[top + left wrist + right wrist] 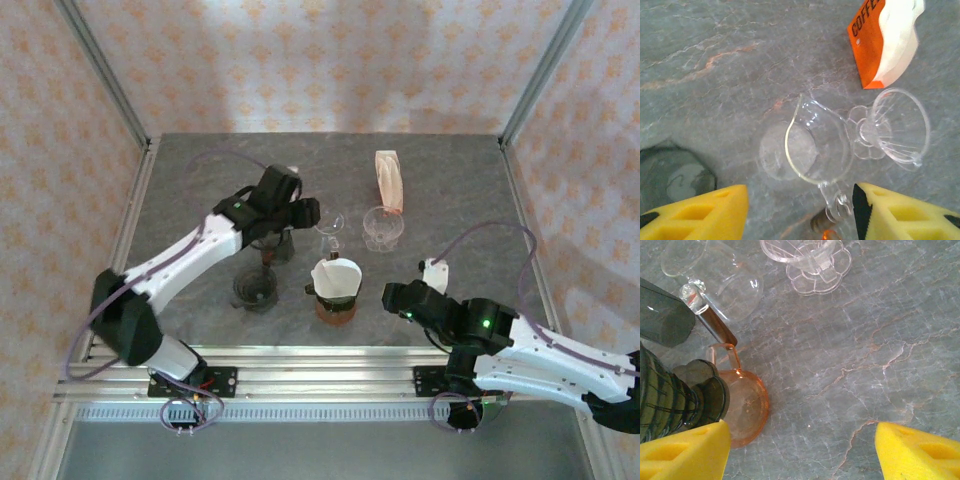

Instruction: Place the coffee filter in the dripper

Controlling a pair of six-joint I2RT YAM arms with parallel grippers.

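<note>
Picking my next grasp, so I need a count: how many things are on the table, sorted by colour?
Clear: 2, pitcher, dripper
Dark: 3, smoky dripper, 2 smoky vessels
Amber: 1, cup
Orange: 1, filter pack
White: 1, paper filter
Total: 8

White paper coffee filter (336,273), 1 cone with its mouth up, seated upright in a smoky dripper (335,306) near the front middle of the table (470,190). Farther back and to the right, 1 clear dripper (383,228), ribbed inside, upright on a scalloped base, holding no filter, just beside an orange filter pack (388,178).
</note>
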